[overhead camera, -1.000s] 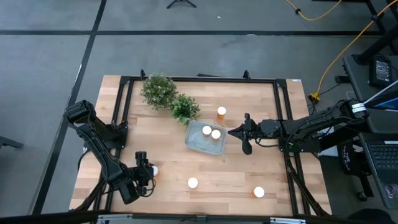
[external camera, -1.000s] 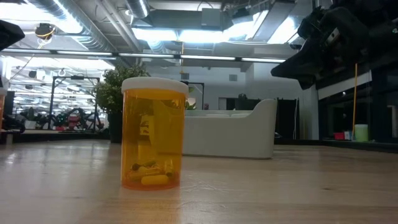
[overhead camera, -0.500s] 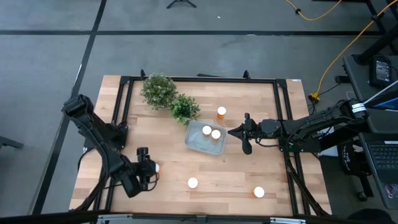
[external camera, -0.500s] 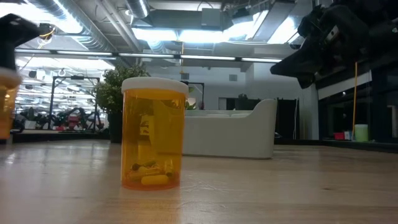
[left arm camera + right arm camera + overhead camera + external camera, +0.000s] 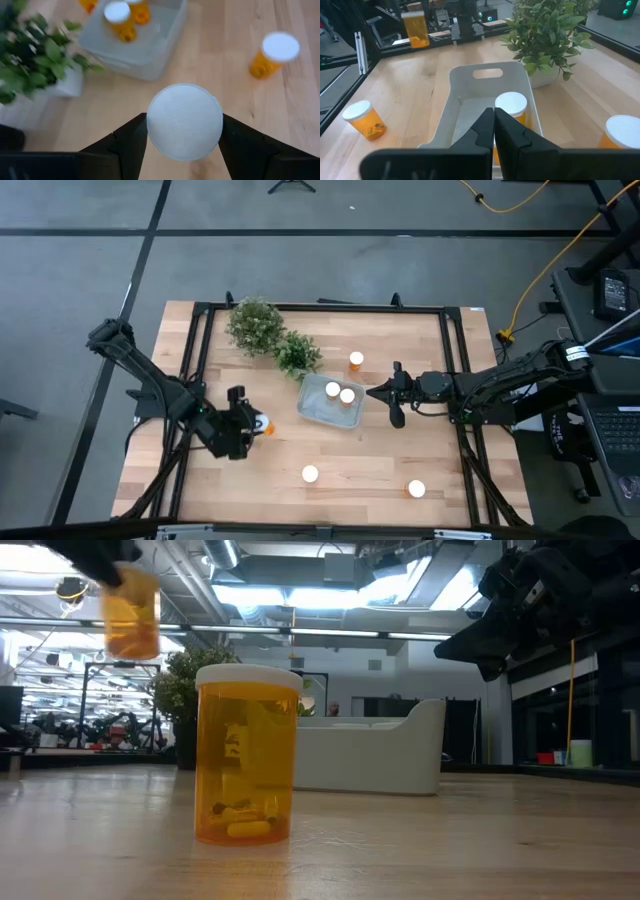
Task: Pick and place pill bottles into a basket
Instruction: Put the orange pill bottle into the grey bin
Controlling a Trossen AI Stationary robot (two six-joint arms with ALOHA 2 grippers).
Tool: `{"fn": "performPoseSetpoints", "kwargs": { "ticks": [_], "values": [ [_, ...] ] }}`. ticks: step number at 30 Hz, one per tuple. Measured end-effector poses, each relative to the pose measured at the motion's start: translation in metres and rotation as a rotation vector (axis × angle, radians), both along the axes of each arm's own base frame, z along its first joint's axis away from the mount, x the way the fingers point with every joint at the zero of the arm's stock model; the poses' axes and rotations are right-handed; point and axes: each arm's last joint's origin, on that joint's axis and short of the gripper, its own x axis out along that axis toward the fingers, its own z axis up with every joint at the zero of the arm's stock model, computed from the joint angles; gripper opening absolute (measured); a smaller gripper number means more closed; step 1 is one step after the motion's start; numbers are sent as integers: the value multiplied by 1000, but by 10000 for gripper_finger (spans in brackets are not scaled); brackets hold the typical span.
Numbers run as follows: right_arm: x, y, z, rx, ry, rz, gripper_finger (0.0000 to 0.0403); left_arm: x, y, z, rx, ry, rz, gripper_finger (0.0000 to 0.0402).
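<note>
My left gripper [image 5: 250, 426] is shut on an orange pill bottle with a white cap [image 5: 184, 121], held in the air left of the basket; it also shows in the low view [image 5: 132, 618]. The pale basket [image 5: 330, 404] holds two bottles [image 5: 332, 389] [image 5: 347, 395]. Three more bottles stand on the table: one beyond the basket [image 5: 356, 359] and two near the front edge [image 5: 310, 474] [image 5: 416, 489]. My right gripper [image 5: 378, 392] is shut and empty, hovering just right of the basket. My left gripper pinches the bottle between its two fingers [image 5: 131, 142], on opposite sides of its upper end by the white cap [image 5: 150, 125]. The fingers come from above. The orange body [image 5: 132, 625] hangs below the fingers, about upright and lifted clear of the table.
Two green potted plants [image 5: 255, 323] [image 5: 297, 353] stand at the far left, close to the basket's far corner. A black frame [image 5: 200, 360] runs round the table. Bare wood lies between the held bottle and the basket.
My left gripper has risen from the near left of the table and moved toward the far edge and the basket. It carries the bottle, which has gone from table height to well clear of the table.
</note>
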Motion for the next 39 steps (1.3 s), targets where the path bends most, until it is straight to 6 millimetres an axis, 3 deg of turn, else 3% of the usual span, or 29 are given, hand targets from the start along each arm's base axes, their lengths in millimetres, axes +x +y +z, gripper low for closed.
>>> {"fn": "performPoseSetpoints", "kwargs": {
  "ticks": [7, 27, 35, 39],
  "values": [
    [0, 0, 0, -15, 1, 4, 16, 17, 17, 12, 47, -64, -44, 217],
    [1, 0, 4, -34, -37, 10, 16, 84, 77, -2, 57, -97, -97, 217],
    [0, 0, 2, -21, -18, 7, 17, 100, 105, -7, 74, -115, -85, 217],
    [1, 0, 2, -28, -19, 8, 17, 111, 114, 1, 84, -112, -66, 217]
  ]
}}
